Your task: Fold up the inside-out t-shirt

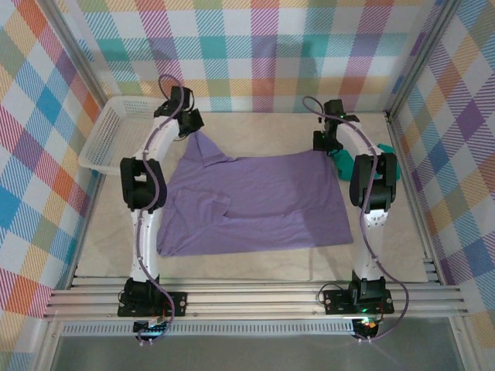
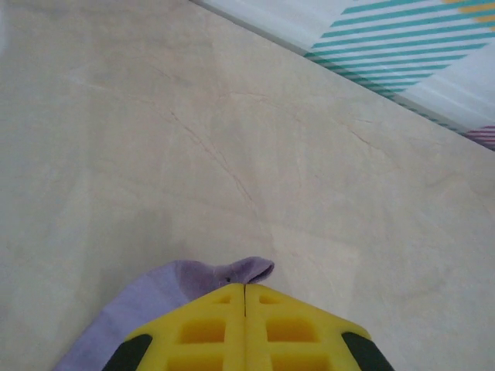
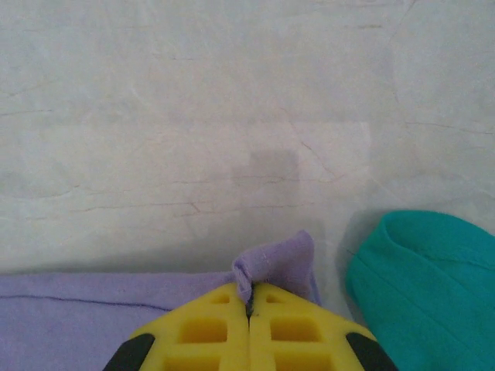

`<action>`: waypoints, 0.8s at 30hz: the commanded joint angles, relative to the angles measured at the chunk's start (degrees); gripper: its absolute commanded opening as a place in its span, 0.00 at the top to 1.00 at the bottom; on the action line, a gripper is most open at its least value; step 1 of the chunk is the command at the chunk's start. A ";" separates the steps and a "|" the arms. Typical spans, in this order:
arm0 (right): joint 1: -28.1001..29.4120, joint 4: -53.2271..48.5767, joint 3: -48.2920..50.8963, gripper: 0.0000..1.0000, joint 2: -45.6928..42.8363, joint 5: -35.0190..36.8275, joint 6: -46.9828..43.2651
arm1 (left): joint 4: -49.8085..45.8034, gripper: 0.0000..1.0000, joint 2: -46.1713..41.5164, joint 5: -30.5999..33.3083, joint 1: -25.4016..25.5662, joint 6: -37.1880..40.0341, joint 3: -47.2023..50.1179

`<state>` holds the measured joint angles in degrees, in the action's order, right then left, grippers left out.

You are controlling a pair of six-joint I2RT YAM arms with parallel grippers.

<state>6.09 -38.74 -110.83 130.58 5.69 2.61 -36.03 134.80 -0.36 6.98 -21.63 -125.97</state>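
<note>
The inside-out t-shirt [image 1: 255, 201], lavender-purple, lies spread across the table between the two arms. Its far left corner is drawn up into a point at my left gripper [image 1: 197, 127]. In the left wrist view the yellow jaws of that gripper [image 2: 245, 286] are shut on a small fold of the t-shirt [image 2: 247, 270]. My right gripper [image 1: 329, 147] is at the far right corner. The right wrist view shows this gripper [image 3: 249, 297] with its yellow jaws pressed together, pinching a bunched purple corner of the t-shirt [image 3: 278, 259].
A teal-green garment [image 3: 425, 270] lies just right of the right gripper, also seen by the right arm [image 1: 346, 161]. A white basket [image 1: 112, 139] stands at the far left. Plaid walls enclose the table on three sides.
</note>
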 commanded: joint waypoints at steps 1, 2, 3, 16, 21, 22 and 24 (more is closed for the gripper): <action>0.38 4.02 4.32 1.00 -5.69 -0.70 -2.83 | 1.09 1.00 -8.42 1.05 -0.37 -0.85 7.57; 0.37 4.65 6.19 1.00 -7.19 -0.48 -3.33 | 0.75 1.00 -11.08 1.56 -0.48 -0.95 10.96; 0.36 5.16 7.74 1.00 -8.57 -0.25 -3.71 | 0.54 1.00 -13.52 1.98 -0.48 -1.16 13.81; 0.41 8.70 30.81 1.00 -27.06 2.51 -2.38 | -2.25 1.00 -47.25 -4.54 -2.62 -8.29 46.24; 0.37 7.70 36.00 1.00 -31.39 3.36 -0.26 | -5.12 1.00 -53.21 -7.50 -2.67 -8.68 50.56; 0.37 7.27 36.80 1.00 -32.28 3.45 0.00 | -5.81 1.00 -54.52 -6.85 -2.68 -8.52 51.23; 0.37 6.11 37.97 1.00 -33.75 3.80 0.93 | -8.06 1.00 -55.96 -6.66 -2.74 -7.58 51.59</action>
<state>6.09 -31.44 -74.22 100.09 8.32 1.45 -39.83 81.25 -5.98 4.56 -29.15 -75.40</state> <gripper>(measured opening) 0.067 0.047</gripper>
